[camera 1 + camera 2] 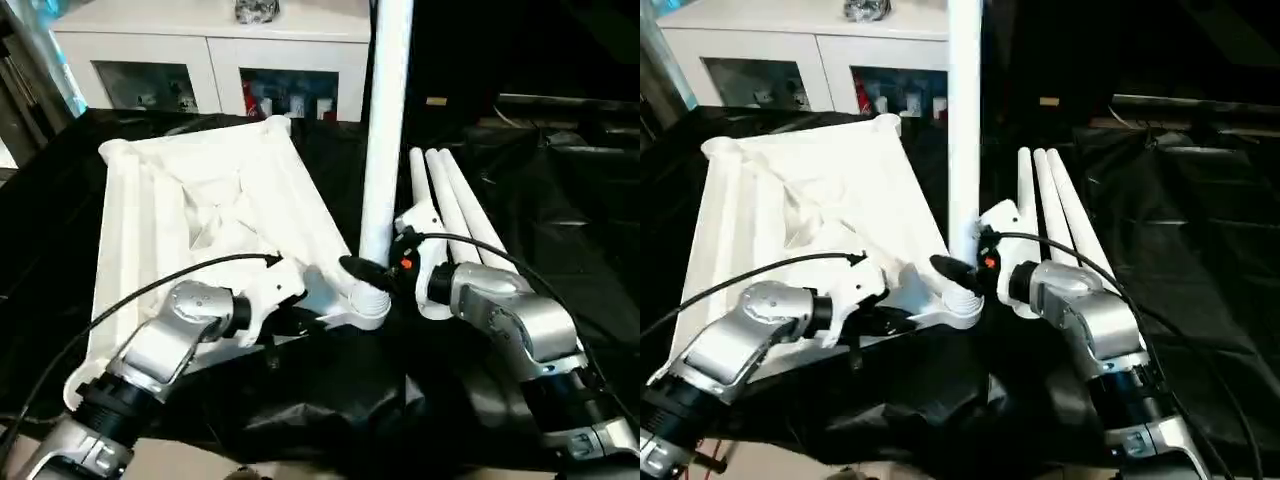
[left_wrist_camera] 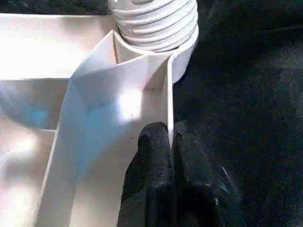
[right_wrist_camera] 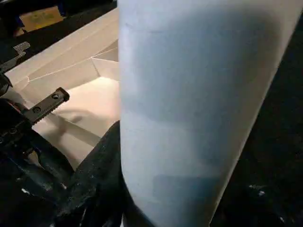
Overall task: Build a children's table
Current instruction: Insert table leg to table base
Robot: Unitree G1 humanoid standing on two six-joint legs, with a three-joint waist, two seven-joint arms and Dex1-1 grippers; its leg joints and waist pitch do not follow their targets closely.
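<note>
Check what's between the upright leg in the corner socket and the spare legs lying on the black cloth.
The right hand, closed around the upright leg just above the corner socket, sits between it and the spare legs, per the left eye view.

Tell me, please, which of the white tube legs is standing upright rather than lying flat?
The leg held by the right gripper, standing in the tabletop's near corner socket. The other three legs lie side by side on the black cloth.
</note>
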